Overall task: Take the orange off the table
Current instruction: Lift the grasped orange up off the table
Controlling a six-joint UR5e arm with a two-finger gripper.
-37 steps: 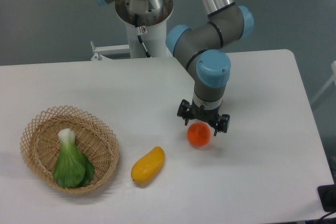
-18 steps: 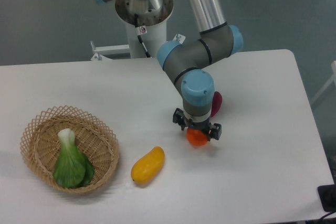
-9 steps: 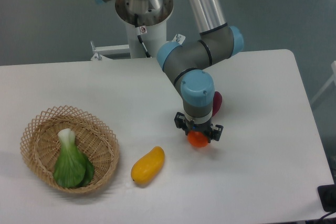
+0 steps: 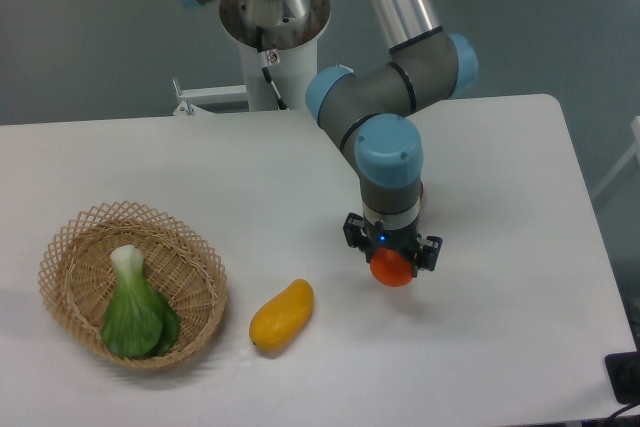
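A mango lies left of and below the pincer; a basket with a bok choy sits far left.

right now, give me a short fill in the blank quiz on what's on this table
1. The green leafy vegetable lies inside the ____.
2. The pincer holds the small round ____.
3. Between the basket and the orange lies a yellow ____.
4. All of these but the held fruit rest on a table whose color is ____.

Missing words: basket; orange; mango; white
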